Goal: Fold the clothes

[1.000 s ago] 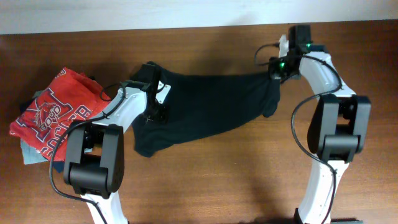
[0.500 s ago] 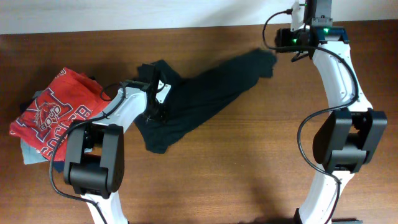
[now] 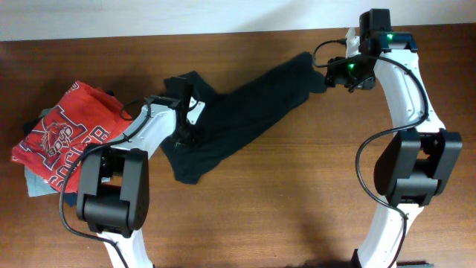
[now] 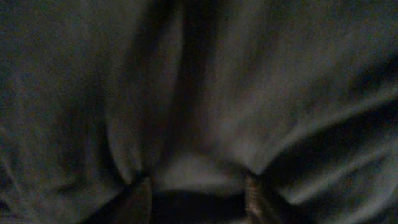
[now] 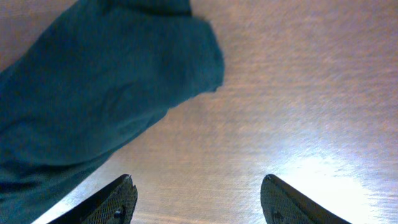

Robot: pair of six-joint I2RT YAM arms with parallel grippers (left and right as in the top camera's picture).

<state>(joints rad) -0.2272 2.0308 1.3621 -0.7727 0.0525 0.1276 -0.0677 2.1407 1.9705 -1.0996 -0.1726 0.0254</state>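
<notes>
Work with the clothes (image 3: 238,123) lying bunched in a diagonal strip across the worktop (image 3: 297,201). Lower the right tool (image 5: 199,190) — wide, empty, just beside the upper-right end — onto 1 layer's edge. Cannot tell the left tool's (image 3: 184,132) grip, buried in fabric; pull flat before folding.

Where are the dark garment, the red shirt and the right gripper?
dark garment (image 3: 245,112), overhead view, middle of the stretched fabric.
red shirt (image 3: 63,138), overhead view, on its white lettering.
right gripper (image 5: 199,190), right wrist view, midway between its open fingertips.
</notes>
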